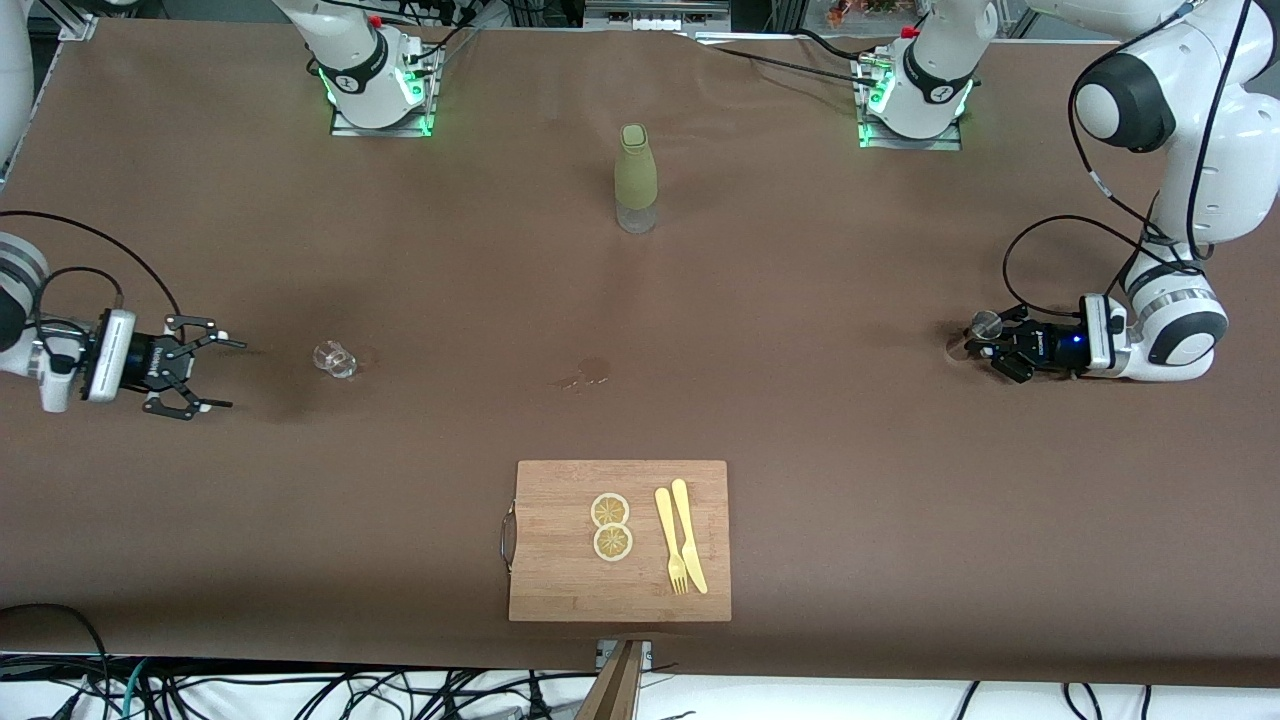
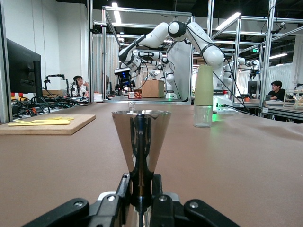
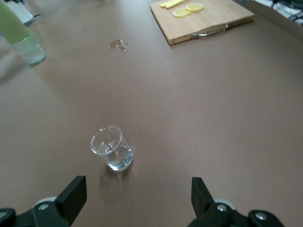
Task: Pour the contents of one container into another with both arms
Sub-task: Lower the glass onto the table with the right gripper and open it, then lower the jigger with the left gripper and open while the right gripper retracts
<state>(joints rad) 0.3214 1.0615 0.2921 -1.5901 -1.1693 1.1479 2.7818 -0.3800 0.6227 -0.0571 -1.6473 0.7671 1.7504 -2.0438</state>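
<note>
Presently the table carries two vessels for the pour: a metal jigger [image 2: 141, 137] in the left gripper [image 1: 990, 350] and a small clear glass [image 1: 335, 359] standing free toward the right arm's end of the table. The left gripper sits low at the left arm's end, fingers clamped on the narrow waist of the jigger; the wrist view shows the jigger upright, long axis vertical, wide mouth upward, its foot apparently on or just above the table. The right gripper [image 1: 200, 375] hovers low beside the glass, fingers spread wide and holding nothing; its wrist view shows the glass [image 3: 111, 153] between and ahead of the open fingers [image 3: 71, 196], not touched. The glass stands upright, mouth upward, with a trace of clear liquid in its base. Judgement: either the pour is done and the glass set down, or the glass is about to be taken; the frames do not settle which. If a grasp follows, the right gripper must advance so the fingers straddle the glass, then close gently, as it looks light and liable to slide. A small wet patch [image 1: 590, 373] marks the table centre; a green-sleeved bottle [image 1: 636, 178] stands nearer the bases, a cutting board [image 1: 560, 570] nearer the front camera.
</note>
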